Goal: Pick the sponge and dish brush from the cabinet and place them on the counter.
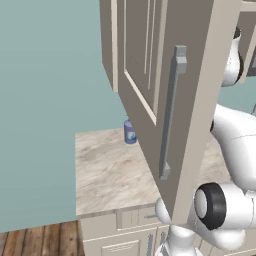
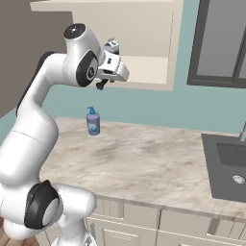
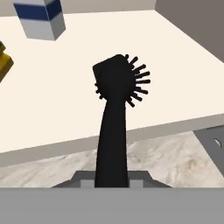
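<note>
Fingers [image 2: 102, 85] clamped on black dish brush [image 3: 114, 118] by its handle, bristled head over cabinet [image 2: 144, 72] shelf edge, above marbled counter [image 2: 144, 163].

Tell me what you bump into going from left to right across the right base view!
White robot arm → small blue soap bottle → open beige wall cabinet → dark-framed window, with the dark grey sink below it, set into the beige marbled stone counter.
</note>
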Controlling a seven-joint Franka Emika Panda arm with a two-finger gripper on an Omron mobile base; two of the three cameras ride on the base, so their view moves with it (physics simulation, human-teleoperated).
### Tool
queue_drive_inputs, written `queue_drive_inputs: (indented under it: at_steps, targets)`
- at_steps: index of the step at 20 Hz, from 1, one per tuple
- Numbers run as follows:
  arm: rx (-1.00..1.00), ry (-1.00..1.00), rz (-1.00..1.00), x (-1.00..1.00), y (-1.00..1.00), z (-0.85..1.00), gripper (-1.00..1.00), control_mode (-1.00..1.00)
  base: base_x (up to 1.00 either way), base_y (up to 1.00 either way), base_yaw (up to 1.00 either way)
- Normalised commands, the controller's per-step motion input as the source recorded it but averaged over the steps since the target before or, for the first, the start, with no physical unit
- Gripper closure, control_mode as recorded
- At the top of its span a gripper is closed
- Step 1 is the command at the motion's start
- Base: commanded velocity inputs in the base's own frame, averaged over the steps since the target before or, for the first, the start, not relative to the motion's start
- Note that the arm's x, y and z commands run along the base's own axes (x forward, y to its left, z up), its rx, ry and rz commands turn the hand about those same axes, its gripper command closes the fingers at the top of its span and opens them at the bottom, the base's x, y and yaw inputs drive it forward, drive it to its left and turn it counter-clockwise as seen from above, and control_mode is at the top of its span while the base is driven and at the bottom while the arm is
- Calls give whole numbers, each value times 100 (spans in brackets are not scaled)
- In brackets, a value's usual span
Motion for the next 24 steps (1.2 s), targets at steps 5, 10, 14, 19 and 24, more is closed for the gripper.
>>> queue_drive_inputs:
  at_steps: [5, 10, 14, 19, 24]
  targets:
    - [0, 0, 0, -57, 0, 0, 100, -100, 0, 0, 0]
    - [0, 0, 0, -67, 0, 0, 100, -100, 0, 0, 0]
    - [0, 0, 0, -69, 0, 0, 100, -100, 0, 0, 0]
    - [0, 0, 0, -70, 0, -2, 100, -100, 0, 0, 0]
    - [0, 0, 0, -66, 0, -22, 100, -100, 0, 0, 0]
